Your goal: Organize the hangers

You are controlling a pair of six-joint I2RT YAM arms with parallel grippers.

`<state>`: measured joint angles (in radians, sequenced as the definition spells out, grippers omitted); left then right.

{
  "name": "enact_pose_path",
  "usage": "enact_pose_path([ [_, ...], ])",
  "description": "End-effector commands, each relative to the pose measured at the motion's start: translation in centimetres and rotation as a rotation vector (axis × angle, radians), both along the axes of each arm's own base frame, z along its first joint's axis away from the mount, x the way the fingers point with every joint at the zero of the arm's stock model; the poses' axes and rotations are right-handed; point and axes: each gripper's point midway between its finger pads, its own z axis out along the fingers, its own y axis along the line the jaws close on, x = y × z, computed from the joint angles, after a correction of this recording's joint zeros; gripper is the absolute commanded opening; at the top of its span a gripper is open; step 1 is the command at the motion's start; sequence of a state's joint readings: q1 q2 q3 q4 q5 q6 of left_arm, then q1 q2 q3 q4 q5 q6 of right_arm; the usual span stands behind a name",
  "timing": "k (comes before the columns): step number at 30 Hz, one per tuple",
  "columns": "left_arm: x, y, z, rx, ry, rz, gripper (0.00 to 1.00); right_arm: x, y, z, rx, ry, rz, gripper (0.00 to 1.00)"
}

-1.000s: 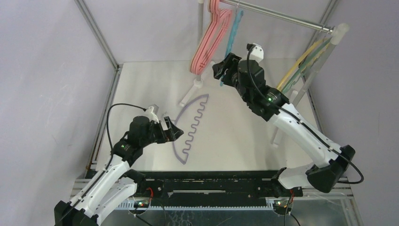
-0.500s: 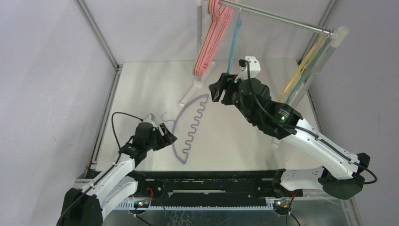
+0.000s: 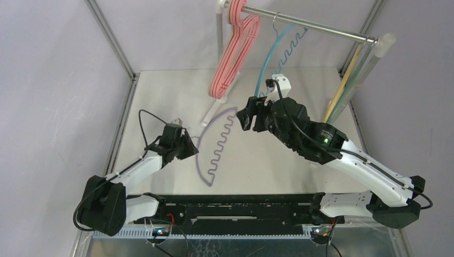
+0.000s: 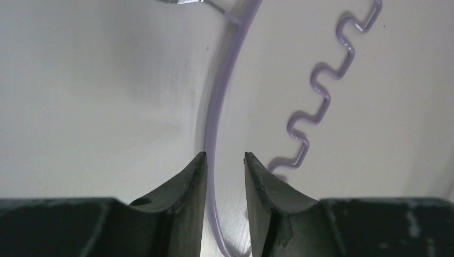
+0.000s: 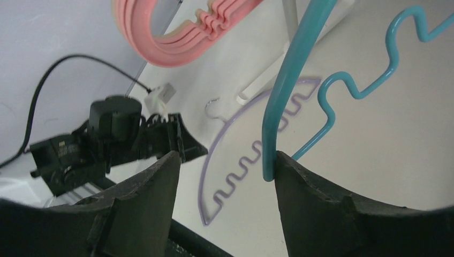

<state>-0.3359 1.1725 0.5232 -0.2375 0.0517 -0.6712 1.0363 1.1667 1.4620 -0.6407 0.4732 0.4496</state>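
Note:
A purple hanger (image 3: pixel 214 155) with a wavy bar lies flat on the white table. My left gripper (image 3: pixel 188 144) is low over its arc. In the left wrist view the arc (image 4: pixel 214 107) runs between the narrowed jaws of my left gripper (image 4: pixel 225 156), against the left finger, with a gap to the right one. A blue hanger (image 3: pixel 266 61) hangs from the grey rail (image 3: pixel 316 27). My right gripper (image 3: pixel 245 115) stands open below it, and the blue hanger's lower end (image 5: pixel 270 160) touches the right finger's inner face. Several pink hangers (image 3: pixel 231 51) hang at the rail's left end.
Yellow and green hangers (image 3: pixel 342 88) hang at the rail's right end, beside the tilted white pole (image 3: pixel 369 59). The left pole's white foot (image 3: pixel 214 110) rests on the table just beyond the purple hanger's hook. Grey walls close in on both sides.
My left gripper has come down onto the purple arc and its jaws have narrowed around it. My right gripper has drawn back level, its jaws still around the blue hanger, which has swung round on the rail.

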Motion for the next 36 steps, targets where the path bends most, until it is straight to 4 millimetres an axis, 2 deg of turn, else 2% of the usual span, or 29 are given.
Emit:
enact_pose_path([
  [1, 1.9, 0.1, 1.2, 0.061, -0.018, -0.041, 0.34, -3.4, 0.6, -3.7, -0.062, 0.118, 0.168, 0.71],
  [6, 1.6, -0.4, 0.3, 0.086, 0.04, -0.073, 0.32, -4.7, -0.8, -6.0, -0.158, 0.148, 0.237, 0.7],
  [10, 2.0, -0.7, 1.0, 0.073, 0.017, -0.062, 0.39, -4.5, -2.2, -7.1, -0.184, 0.149, 0.222, 0.71],
  [17, 3.2, -2.5, 1.3, 0.054, 0.016, -0.078, 0.46, -1.2, -3.7, -6.3, -0.095, 0.144, 0.146, 0.73],
  [21, 3.1, -3.5, 1.6, 0.048, 0.01, -0.105, 0.46, 1.3, -3.5, -5.8, -0.031, 0.143, 0.134, 0.74],
  [25, 2.7, -3.5, 1.3, 0.053, 0.019, -0.118, 0.46, 3.0, -3.1, -5.7, 0.039, 0.173, 0.141, 0.78],
  [27, 2.5, -3.4, 1.3, 0.053, 0.014, -0.122, 0.46, 3.5, -2.9, -6.1, 0.063, 0.203, 0.14, 0.84],
  [28, 2.3, -3.3, 1.1, 0.054, 0.016, -0.123, 0.46, 3.6, -2.8, -6.1, 0.07, 0.208, 0.146, 0.94],
  [29, 2.3, -3.3, 1.1, 0.054, 0.014, -0.122, 0.46, 3.7, -2.8, -6.1, 0.072, 0.209, 0.141, 0.99],
  [36, 2.2, -3.6, 0.7, 0.041, 0.01, -0.141, 0.46, 4.3, -3.9, -4.7, 0.057, 0.163, 0.079, 1.0],
])
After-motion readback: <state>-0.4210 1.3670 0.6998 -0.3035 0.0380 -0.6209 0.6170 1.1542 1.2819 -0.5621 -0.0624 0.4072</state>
